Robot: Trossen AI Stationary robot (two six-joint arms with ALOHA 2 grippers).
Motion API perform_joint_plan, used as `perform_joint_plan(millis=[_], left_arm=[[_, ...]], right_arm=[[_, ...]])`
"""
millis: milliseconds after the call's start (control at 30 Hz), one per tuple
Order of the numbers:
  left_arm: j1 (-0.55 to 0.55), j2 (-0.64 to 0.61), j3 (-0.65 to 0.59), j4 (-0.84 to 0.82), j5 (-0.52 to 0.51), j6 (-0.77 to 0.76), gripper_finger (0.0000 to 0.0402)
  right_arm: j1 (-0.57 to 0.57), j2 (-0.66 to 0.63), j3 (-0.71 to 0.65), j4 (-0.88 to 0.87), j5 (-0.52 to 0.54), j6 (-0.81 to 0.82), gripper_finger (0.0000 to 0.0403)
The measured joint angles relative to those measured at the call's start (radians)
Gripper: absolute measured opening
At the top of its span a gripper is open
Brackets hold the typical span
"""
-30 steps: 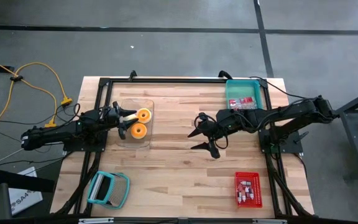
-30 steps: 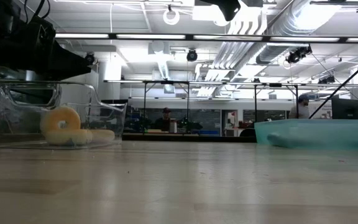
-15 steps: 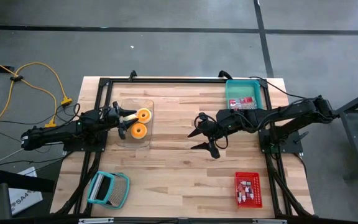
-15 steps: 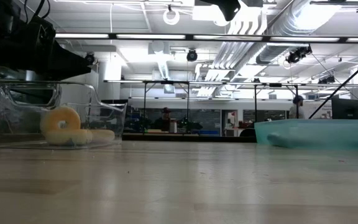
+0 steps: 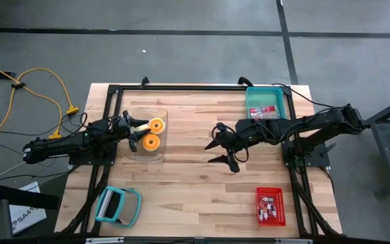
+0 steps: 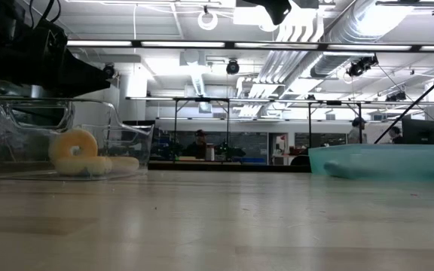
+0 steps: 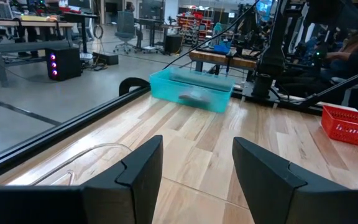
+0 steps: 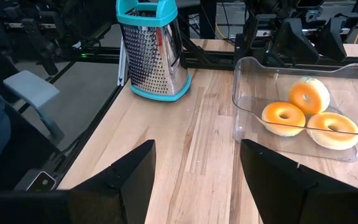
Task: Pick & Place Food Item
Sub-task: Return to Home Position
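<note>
Note three doughnuts (image 8: 283, 118) inside the transparent bin (image 5: 161, 112), two flat, one leaning; find left hand (image 5: 141, 134) spread open over the bin's edge nearest its own arm, gripping nothing; find right hand (image 5: 212, 152) open and empty too, mid-worktop (image 5: 188, 183), facing the bin from well to its right; judge both arms idle, no placing under way; expect open room outward for both, minding only the bin rim; grater (image 5: 118, 206), teal tray (image 5: 268, 88), red basket (image 5: 270, 189) apart from either hand.
</note>
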Motion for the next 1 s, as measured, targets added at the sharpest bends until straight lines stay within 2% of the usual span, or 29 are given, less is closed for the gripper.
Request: perform_joint_plan(millis=[400,633,700,900,1000], left_arm=[[0.000,0.000,0.000,0.000,0.000,0.000,0.0187],[0.000,0.000,0.000,0.000,0.004,0.000,0.0187],[0.000,0.000,0.000,0.000,0.003,0.000,0.0187],[0.000,0.000,0.000,0.000,0.003,0.000,0.0187],[0.000,0.000,0.000,0.000,0.003,0.000,0.0187]], right_arm=[[0.000,0.000,0.000,0.005,0.000,-0.030,0.0223],[-0.037,0.000,0.000,0.103,0.095,-0.051,0.0223],[-0.065,0.000,0.000,0.125,0.070,-0.056,0.0223],[-0.180,0.000,0.000,0.148,-0.117,-0.049,0.0223],[-0.239,-0.001,0.000,0.153,-0.171,-0.038,0.0223]])
